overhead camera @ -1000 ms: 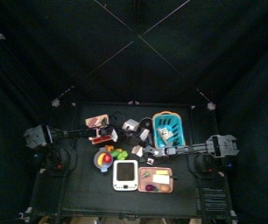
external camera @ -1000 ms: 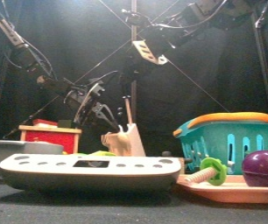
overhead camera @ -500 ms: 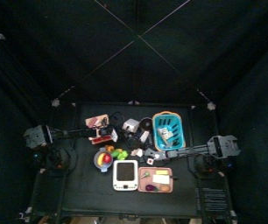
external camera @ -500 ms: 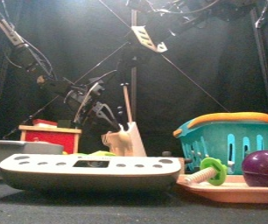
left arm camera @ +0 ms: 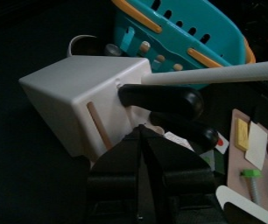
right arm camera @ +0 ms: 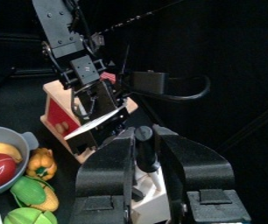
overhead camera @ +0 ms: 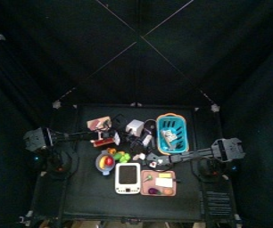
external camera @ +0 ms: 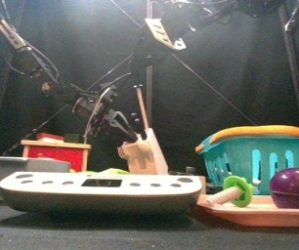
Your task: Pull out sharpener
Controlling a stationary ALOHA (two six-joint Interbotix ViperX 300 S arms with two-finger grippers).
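A cream block (left arm camera: 72, 96) stands mid-table (overhead camera: 134, 127), between the red box and the teal basket. The sharpener, a pale rod (left arm camera: 218, 74), sticks out of it and rises above it in the front view (external camera: 143, 109). A black piece sits where the rod meets the block. My left gripper (left arm camera: 143, 140) is shut, with its tips at the block's near edge. My right gripper (right arm camera: 144, 140) comes in from the right (overhead camera: 153, 159). Its jaws are partly open above the block.
A teal basket (overhead camera: 171, 132) stands right of the block and a red box (external camera: 55, 151) left of it. A bowl of fruit (overhead camera: 108, 162), a white scale (external camera: 100, 188) and a tray (external camera: 277, 210) with toy food fill the front.
In the front view the rod has risen and the block has tipped and shifted slightly right. A white tag high on an arm has moved upward.
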